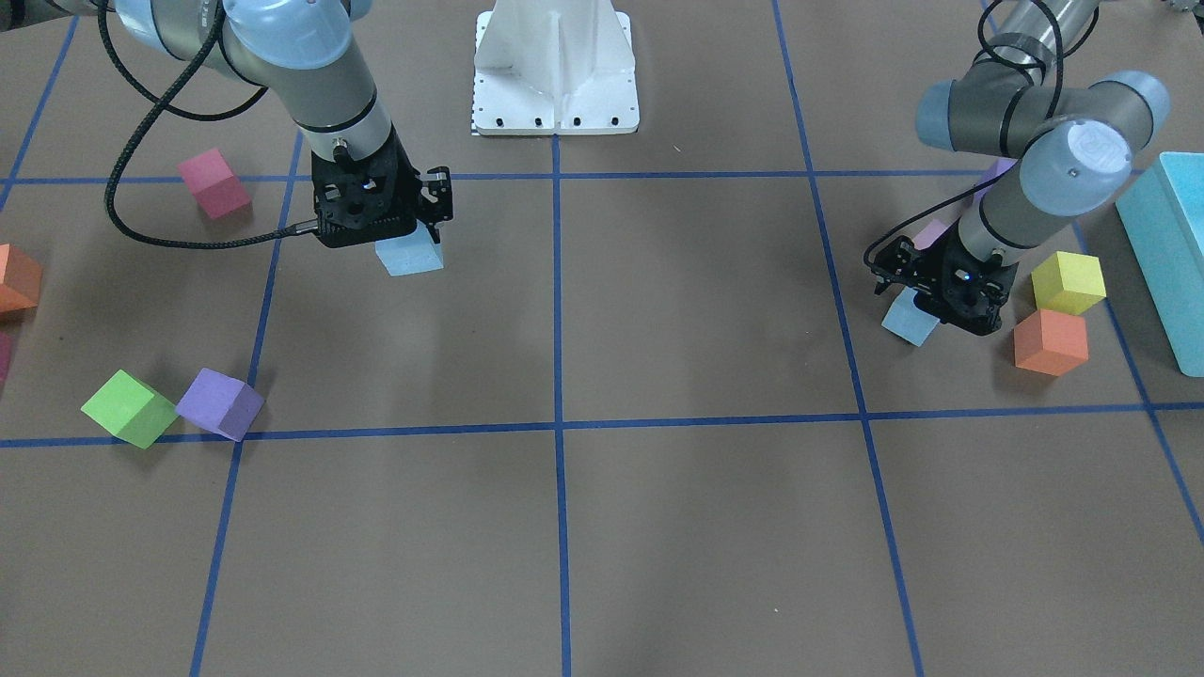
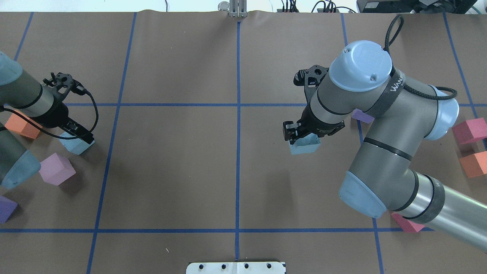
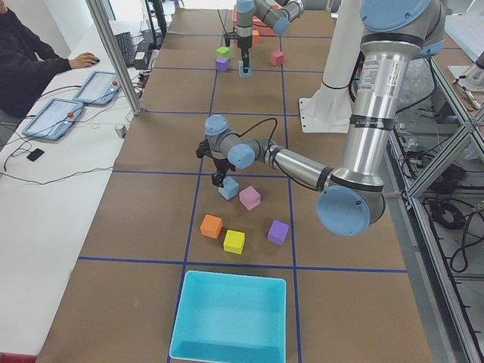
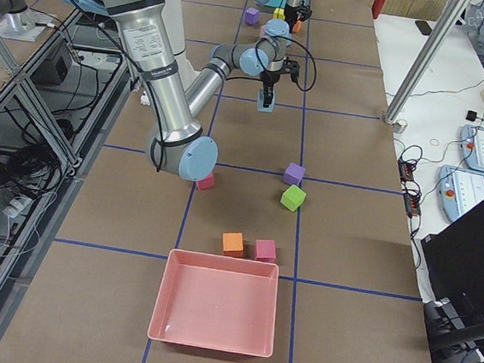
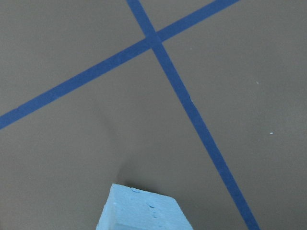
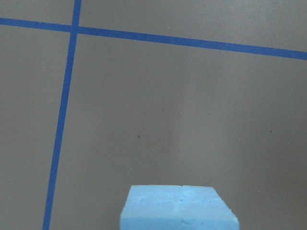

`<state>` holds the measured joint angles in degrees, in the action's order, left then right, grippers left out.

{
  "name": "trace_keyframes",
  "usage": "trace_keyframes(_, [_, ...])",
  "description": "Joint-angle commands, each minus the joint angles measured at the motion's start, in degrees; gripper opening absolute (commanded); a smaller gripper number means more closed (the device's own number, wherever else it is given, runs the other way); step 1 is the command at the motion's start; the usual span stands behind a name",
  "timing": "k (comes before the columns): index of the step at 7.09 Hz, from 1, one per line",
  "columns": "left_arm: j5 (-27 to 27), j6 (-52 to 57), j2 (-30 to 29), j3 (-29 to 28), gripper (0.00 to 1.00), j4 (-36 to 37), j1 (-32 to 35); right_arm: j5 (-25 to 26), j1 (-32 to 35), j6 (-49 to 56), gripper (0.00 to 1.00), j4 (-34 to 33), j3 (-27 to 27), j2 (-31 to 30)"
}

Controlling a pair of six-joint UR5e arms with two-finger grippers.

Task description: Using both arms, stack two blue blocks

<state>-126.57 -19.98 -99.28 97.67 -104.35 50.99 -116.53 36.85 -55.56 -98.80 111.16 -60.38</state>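
My right gripper (image 1: 400,233) is shut on one pale blue block (image 1: 410,257), which looks lifted well off the table; both also show in the overhead view, gripper (image 2: 299,136) above block (image 2: 304,146). My left gripper (image 1: 926,299) is open above the other pale blue block (image 1: 910,321), pointing almost straight down, low over or at the table; overhead it (image 2: 75,134) sits over that block (image 2: 77,145). Each wrist view shows only the top of its block, left (image 5: 142,212) and right (image 6: 177,207), with no fingers visible. The two blocks are far apart.
Near the left gripper: lilac cube (image 1: 931,233), yellow cube (image 1: 1068,282), orange cube (image 1: 1051,341), large teal box (image 1: 1171,254). On the right arm's side: pink cube (image 1: 214,183), orange cube (image 1: 14,277), green cube (image 1: 127,406), purple cube (image 1: 221,402). White pedestal (image 1: 555,66) at the robot's base.
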Motion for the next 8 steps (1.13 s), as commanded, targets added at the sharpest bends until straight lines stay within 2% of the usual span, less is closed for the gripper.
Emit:
trace_keyframes(1, [0.1, 0.03, -0.39, -1.24, 0.98, 0.11, -0.01, 0.52, -0.46, -1.29, 0.53, 0.1, -0.59, 0.26])
trace_keyframes(4, [0.18, 0.56, -0.22, -2.66, 0.97, -0.24, -0.01, 2.8, -2.04, -6.38, 0.53, 0.01, -3.67, 4.56])
trace_keyframes(6, [0.18, 0.38, -0.3, -2.83, 0.76, -0.24, -0.01, 3.33, -2.39, -10.86, 0.53, 0.1, -4.55, 5.88])
trace_keyframes(7, [0.18, 0.04, -0.48, -2.83, 0.69, -0.24, -0.01, 6.64, -4.13, -14.28, 0.53, 0.1, -5.51, 7.19])
trace_keyframes(8, [0.88, -0.06, -0.57, -2.92, 0.62, -0.16, -0.01, 7.63, -5.2, -15.35, 0.53, 0.1, -5.78, 7.38])
